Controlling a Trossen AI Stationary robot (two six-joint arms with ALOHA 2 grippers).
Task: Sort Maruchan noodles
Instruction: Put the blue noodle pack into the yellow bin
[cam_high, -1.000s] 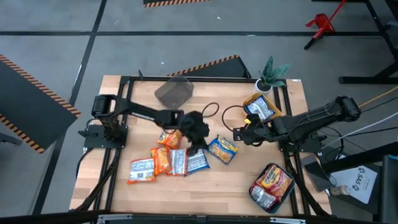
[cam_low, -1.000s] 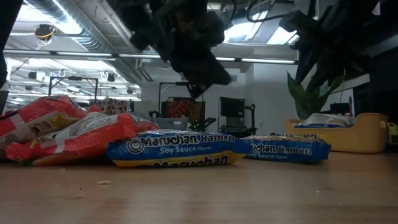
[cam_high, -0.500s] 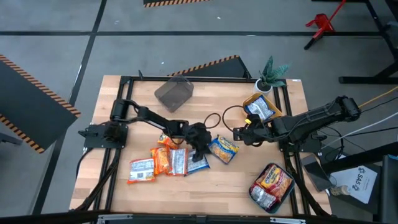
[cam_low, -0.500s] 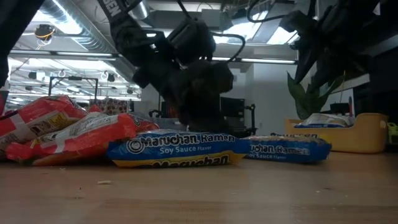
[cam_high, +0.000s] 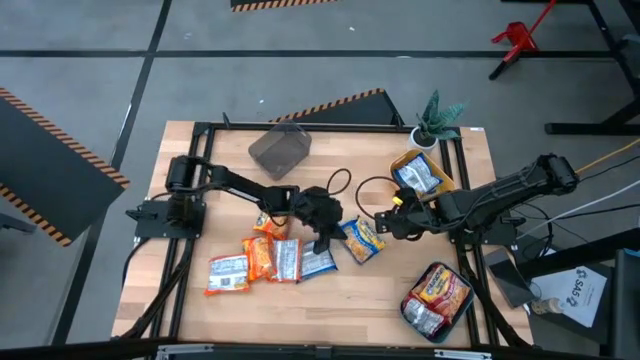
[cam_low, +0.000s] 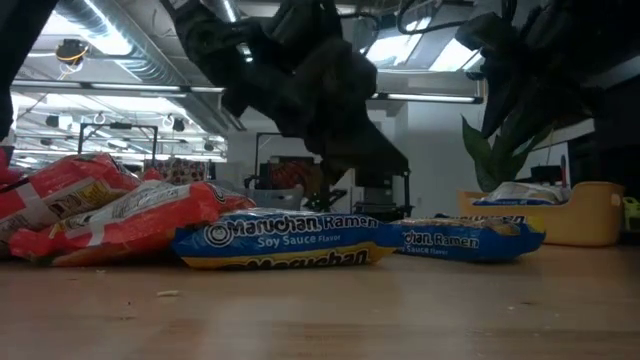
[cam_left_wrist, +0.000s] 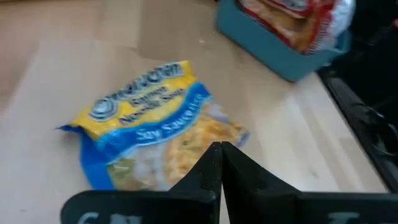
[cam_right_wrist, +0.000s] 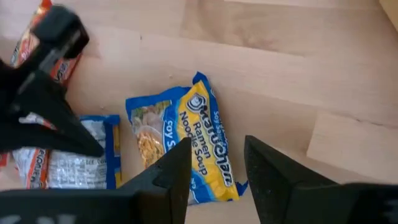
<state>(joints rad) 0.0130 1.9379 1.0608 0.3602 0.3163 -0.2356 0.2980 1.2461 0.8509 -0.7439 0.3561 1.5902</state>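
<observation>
We are reaching our right claw (cam_high: 384, 222), fingers parted and empty, toward the blue packet (cam_high: 359, 238) mid-table. Left claw (cam_high: 322, 243) is shut beside it. We should straddle 1 edge, then pinch.

The left hand (cam_high: 322, 240) covers part of a blue packet (cam_high: 318, 262). The teal bin (cam_left_wrist: 283, 46) is cut off, its packets' print unreadable.

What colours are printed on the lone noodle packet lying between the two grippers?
The noodle packet is yellow and blue with white lettering; the right wrist view shows it best.
</observation>
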